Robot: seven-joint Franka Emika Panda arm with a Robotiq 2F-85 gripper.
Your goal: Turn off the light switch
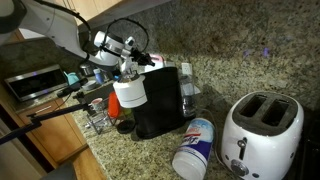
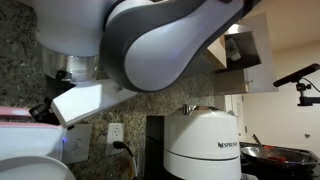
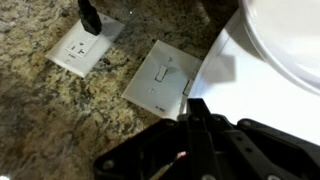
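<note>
In the wrist view the white light switch plate [image 3: 163, 78] sits on the speckled granite wall, with a small toggle at its middle. My gripper [image 3: 197, 104] is shut and empty; its joined fingertips are just below the plate's lower right corner, a short way from the toggle. In an exterior view the gripper [image 1: 136, 56] reaches toward the wall behind the coffee machine, and the switch is hidden there. In the close exterior view the arm [image 2: 160, 40] fills most of the frame, and a white wall plate [image 2: 76, 141] shows under it.
A white outlet [image 3: 80, 48] with a black plug is right of the switch in the close exterior view. A black and white coffee machine [image 1: 158, 100] stands right by the gripper. A white toaster [image 1: 260, 135], a lying wipes canister [image 1: 195, 148] and a toaster oven [image 1: 35, 82] are on the counter.
</note>
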